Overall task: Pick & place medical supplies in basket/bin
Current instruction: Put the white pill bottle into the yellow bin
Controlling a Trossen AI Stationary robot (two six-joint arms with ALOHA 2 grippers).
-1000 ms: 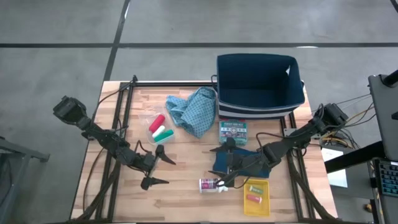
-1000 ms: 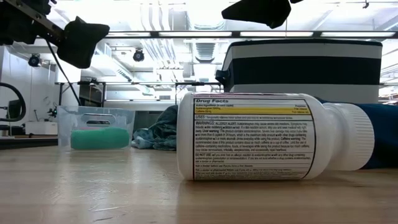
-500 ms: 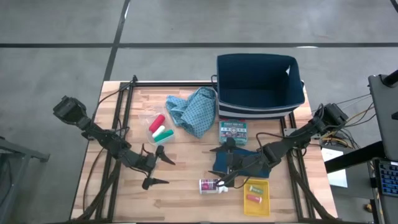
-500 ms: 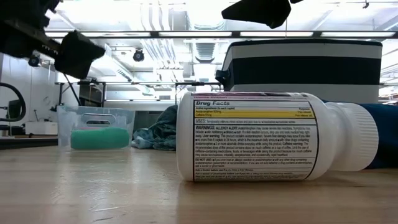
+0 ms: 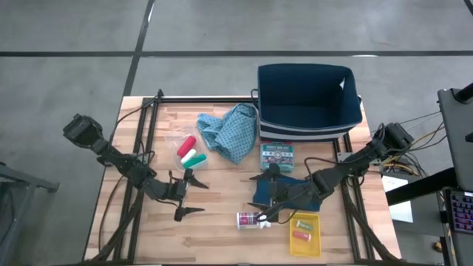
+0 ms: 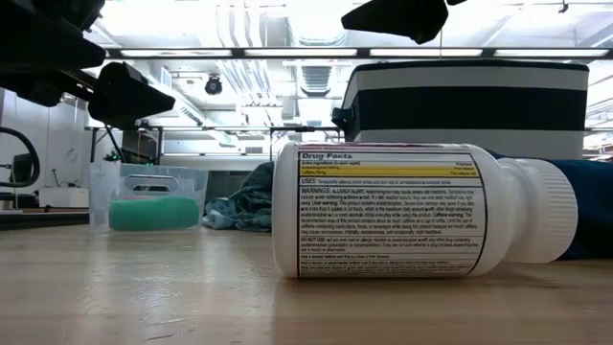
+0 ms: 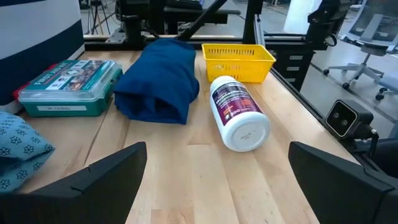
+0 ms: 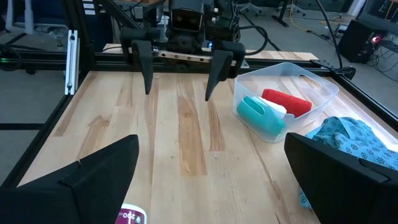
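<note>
A white pill bottle (image 5: 250, 219) lies on its side on the table near the front edge, large in the low view (image 6: 421, 211). Red, green and white cylinders (image 5: 191, 153) lie in a clear tray. A light-blue patterned cloth (image 5: 233, 131) is heaped beside the dark blue basket (image 5: 310, 125). The navy blue folded cloth (image 7: 158, 81) lies in a thick bundle behind the bottle. My left gripper (image 5: 194, 197) stands open left of the bottle, pointing at it. My right gripper (image 5: 255, 193) hangs open above the navy blue cloth, well clear of it.
A green first-aid box (image 5: 277, 156) sits in front of the basket. A small yellow basket (image 5: 304, 233) with small items stands at the front right. Black frame rails (image 5: 148, 133) run along the table's left and right sides. Bare wood lies between the two grippers.
My left gripper has tipped its fingers downward and turned a little at the wrist, staying open; in the low view its finger now sits lower. My right gripper has kept still.
</note>
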